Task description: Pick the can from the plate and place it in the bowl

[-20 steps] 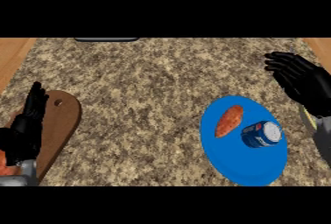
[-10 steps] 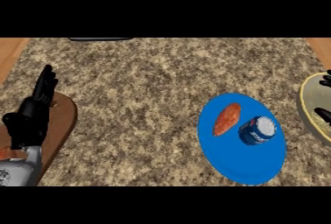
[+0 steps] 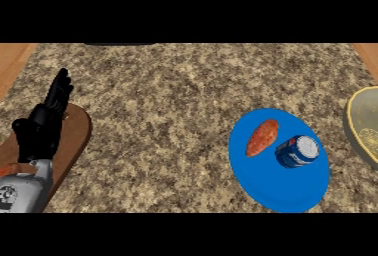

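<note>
A blue-and-white metal can (image 3: pixel 297 151) lies on a round blue plate (image 3: pixel 284 192), a yellowish bowl (image 3: pixel 363 125) just right of it. The black left hand (image 3: pixel 40 127) rests open; the right hand, unseen, should grasp the can's sides.

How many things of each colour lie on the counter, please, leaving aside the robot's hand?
Blue: 2 (plate, can)
Orange: 2 (oblong food item, item on the board)
Yellowish: 1 (bowl)
Brown: 1 (board)
Dark: 1 (object at the top edge)
Total: 7

bowl (image 3: pixel 363 125) cut by right edge, brown board (image 3: pixel 75 136) partly hidden behind left robot hand (image 3: pixel 38 132)
</note>
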Controlling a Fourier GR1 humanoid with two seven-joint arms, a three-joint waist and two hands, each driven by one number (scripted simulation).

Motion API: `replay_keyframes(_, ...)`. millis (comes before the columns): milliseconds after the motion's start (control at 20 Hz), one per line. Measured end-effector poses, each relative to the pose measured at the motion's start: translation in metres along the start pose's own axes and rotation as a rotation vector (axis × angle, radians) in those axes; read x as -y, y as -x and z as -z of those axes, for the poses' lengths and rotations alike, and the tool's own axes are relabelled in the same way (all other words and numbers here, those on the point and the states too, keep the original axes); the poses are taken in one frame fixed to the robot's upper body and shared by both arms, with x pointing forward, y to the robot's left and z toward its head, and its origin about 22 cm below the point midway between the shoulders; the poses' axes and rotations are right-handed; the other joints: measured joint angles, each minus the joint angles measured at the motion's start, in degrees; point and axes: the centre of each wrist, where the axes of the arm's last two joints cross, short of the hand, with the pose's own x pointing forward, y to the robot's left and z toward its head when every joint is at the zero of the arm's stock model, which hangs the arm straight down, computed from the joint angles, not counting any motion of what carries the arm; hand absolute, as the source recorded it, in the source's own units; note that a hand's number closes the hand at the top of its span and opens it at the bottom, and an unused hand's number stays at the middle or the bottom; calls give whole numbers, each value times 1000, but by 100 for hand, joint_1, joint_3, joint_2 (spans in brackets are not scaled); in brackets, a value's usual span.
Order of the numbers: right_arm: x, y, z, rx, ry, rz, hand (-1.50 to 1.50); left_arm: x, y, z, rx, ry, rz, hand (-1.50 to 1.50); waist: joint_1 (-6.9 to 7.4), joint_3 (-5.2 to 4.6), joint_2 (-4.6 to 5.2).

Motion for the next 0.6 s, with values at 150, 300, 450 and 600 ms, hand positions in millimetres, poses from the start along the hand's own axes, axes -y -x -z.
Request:
replay_keyframes(150,2,-24,13,-56,-97,-120,-150,3,0,3,4,0,2,0,19,-5,2)
replay_keyframes(300,-5,-43,28,-118,-185,-208,-150,6,-2,1,8,11,-2,0,69,-6,0)
replay_keyframes(450,-16,-58,45,-160,-271,-267,-150,11,-6,4,12,17,-3,0,93,-4,8)
replay_keyframes(600,-34,-65,56,-186,-349,-287,-150,10,-8,6,15,10,2,0,86,-3,6)
